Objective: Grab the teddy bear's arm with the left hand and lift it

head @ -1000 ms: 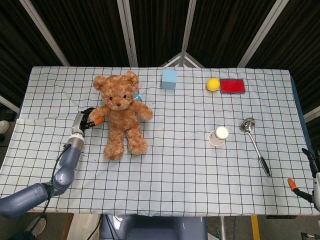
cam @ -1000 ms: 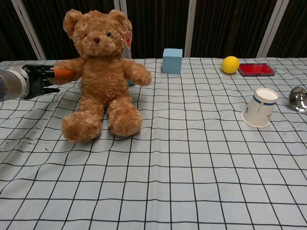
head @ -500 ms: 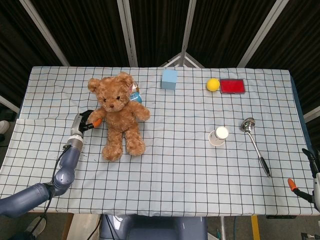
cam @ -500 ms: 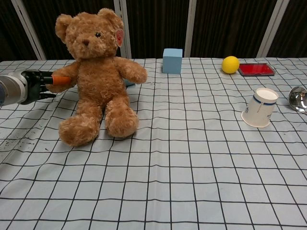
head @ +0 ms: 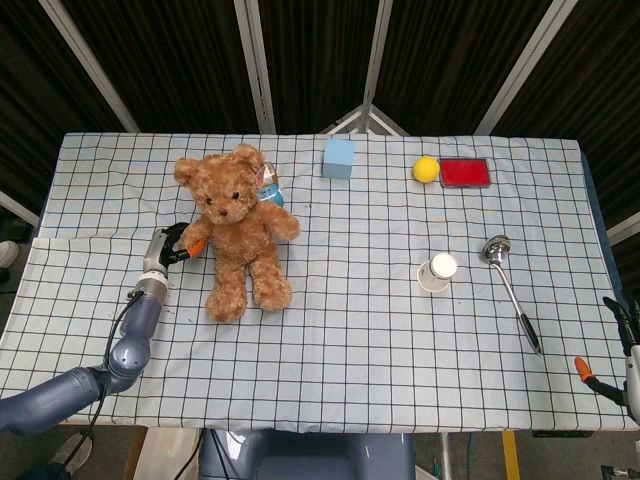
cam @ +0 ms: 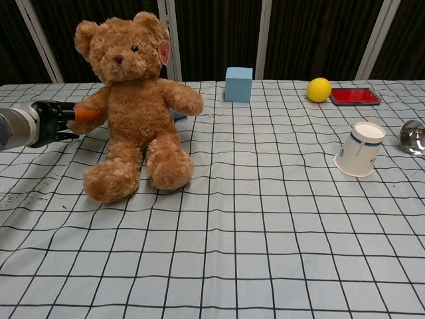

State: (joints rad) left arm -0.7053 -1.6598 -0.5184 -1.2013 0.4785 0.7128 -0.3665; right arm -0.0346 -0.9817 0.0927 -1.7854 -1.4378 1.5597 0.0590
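Left hand (cam: 58,121) grips the teddy bear (cam: 135,106) by one arm; bear sits upright on the checked tablecloth (head: 380,330).

Fingers are closed around the end of the bear's arm, an orange fingertip (head: 196,246) showing against the fur. The bear's feet appear to touch the cloth, though the chest view cannot settle whether its seat does. Right hand (head: 622,352) sits at the table's far right edge, mostly cut off; its fingers are spread open. Blue block (head: 339,158), yellow ball (head: 426,168), red box (head: 464,172), upside-down paper cup (head: 437,271) and ladle (head: 510,290) lie well apart from the bear.
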